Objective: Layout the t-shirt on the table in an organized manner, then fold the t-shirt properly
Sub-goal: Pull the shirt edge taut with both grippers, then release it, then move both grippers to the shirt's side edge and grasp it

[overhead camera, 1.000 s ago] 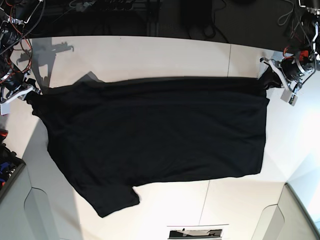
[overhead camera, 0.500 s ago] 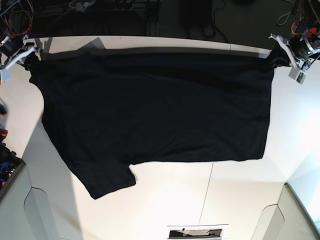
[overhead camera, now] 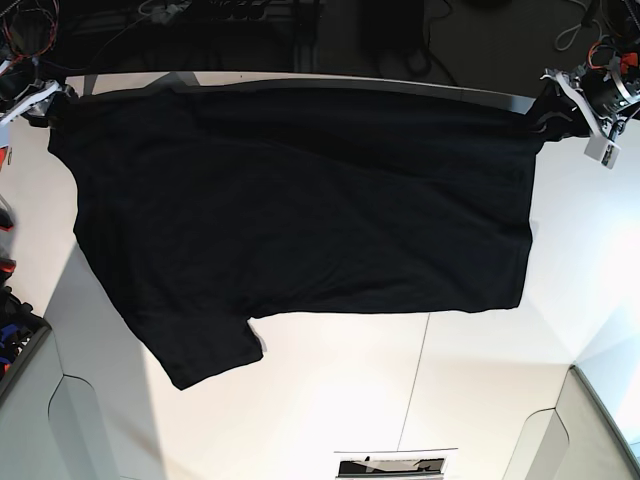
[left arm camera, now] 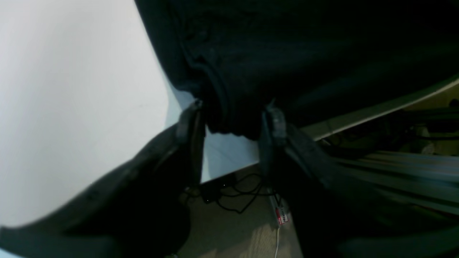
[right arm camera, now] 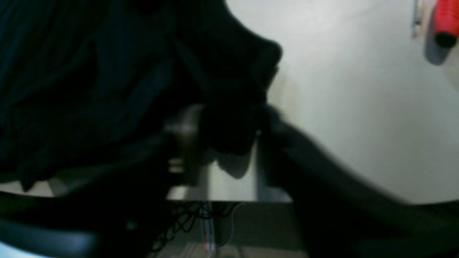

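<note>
Shirt count: one black t-shirt (overhead camera: 300, 210) spread across the white table (overhead camera: 330, 400). My left gripper (left arm camera: 233, 120) and right gripper (right arm camera: 224, 125) stand parted around its corners; whether they touch the cloth is unclear.

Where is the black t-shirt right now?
In the base view the t-shirt lies spread across the far half of the white table, its top edge along the table's far edge, one sleeve pointing toward the near left.

Only text in view: small red-and-white tag (left arm camera: 283, 218) hanging from a cable on the floor, lower centre of the left wrist frame. Lettering too small and blurred to read. Other views: no legible text.
</note>
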### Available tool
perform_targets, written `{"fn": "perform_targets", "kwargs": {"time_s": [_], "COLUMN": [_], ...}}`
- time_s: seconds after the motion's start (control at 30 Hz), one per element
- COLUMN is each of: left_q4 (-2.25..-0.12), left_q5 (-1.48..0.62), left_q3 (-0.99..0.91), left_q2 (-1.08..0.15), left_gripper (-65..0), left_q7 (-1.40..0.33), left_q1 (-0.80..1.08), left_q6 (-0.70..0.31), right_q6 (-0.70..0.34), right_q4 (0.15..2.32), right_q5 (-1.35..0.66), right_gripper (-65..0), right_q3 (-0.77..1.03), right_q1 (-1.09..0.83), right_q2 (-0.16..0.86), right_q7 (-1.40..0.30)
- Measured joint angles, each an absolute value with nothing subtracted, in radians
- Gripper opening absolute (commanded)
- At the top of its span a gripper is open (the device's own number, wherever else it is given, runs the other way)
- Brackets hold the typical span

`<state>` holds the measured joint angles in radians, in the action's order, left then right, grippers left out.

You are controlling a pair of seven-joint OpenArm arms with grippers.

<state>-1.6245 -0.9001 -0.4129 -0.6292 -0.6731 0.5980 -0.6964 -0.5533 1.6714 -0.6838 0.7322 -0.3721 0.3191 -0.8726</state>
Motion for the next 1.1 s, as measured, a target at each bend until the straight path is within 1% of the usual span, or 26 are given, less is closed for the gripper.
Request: {"fn": "perform_targets", "kwargs": {"time_s": [0.03,0.17,0.27,0.3,0.37,0.43,0.53,0.67,0.77,0.97,1.1], "left_q4": [-1.625,-1.625,-1.625,-1.627,-1.638,-1.655,-1.684,-1.689,-1.689,-1.689,-1.689], "left_q5": [-0.901,-0.95,-0.989,-0.99,-0.994,-1.035,-1.064,-1.062,-1.055,-1.034,-1.018], "left_q3": [-0.413,-0.429,-0.494,-0.522,-0.575,-0.614,-0.631,-0.63,-0.63,-0.615,-0.561], "left_q2": [-0.629,-0.629,-0.629,-0.629,-0.629,-0.629,-0.63,-0.63,-0.629,-0.663,-0.676], "left_gripper": [-37.9,-37.8,-37.8,-37.1,-32.9,-30.7,-30.6,-30.6,-30.6,-30.6,-30.6], "left_q7": [-0.688,-0.708,-0.72,-0.722,-0.725,-0.726,-0.725,-0.702,-0.702,-0.688,-0.698], "left_q1": [0.598,0.598,0.598,0.598,0.598,0.598,0.596,0.593,0.569,0.494,0.441], "left_q6": [-0.696,-0.696,-0.696,-0.696,-0.694,-0.693,-0.693,-0.694,-0.694,-0.693,-0.693], "right_q6": [-0.553,-0.553,-0.553,-0.553,-0.553,-0.543,-0.538,-0.536,-0.531,-0.532,-0.524], "right_q4": [1.671,1.671,1.671,1.671,1.671,1.671,1.671,1.66,1.565,1.248,1.051], "right_q5": [-0.684,-0.684,-0.684,-0.684,-0.684,-0.683,-0.684,-0.679,-0.664,-0.58,-0.569], "right_gripper": [-30.5,-30.5,-30.5,-30.5,-30.5,-30.5,-30.5,-30.5,-30.5,-30.5,-30.5], "right_q3": [0.732,0.733,0.738,0.743,0.752,0.762,0.764,0.763,0.729,0.604,0.559], "right_q1": [-0.372,-0.371,-0.372,-0.371,-0.365,-0.331,-0.262,-0.155,-0.06,0.161,0.29], "right_q2": [0.319,0.319,0.329,0.337,0.355,0.372,0.404,0.416,0.418,0.411,0.414], "right_q7": [-0.868,-0.857,-0.857,-0.85,-0.831,-0.833,-0.834,-0.833,-0.825,-0.724,-0.706]}}
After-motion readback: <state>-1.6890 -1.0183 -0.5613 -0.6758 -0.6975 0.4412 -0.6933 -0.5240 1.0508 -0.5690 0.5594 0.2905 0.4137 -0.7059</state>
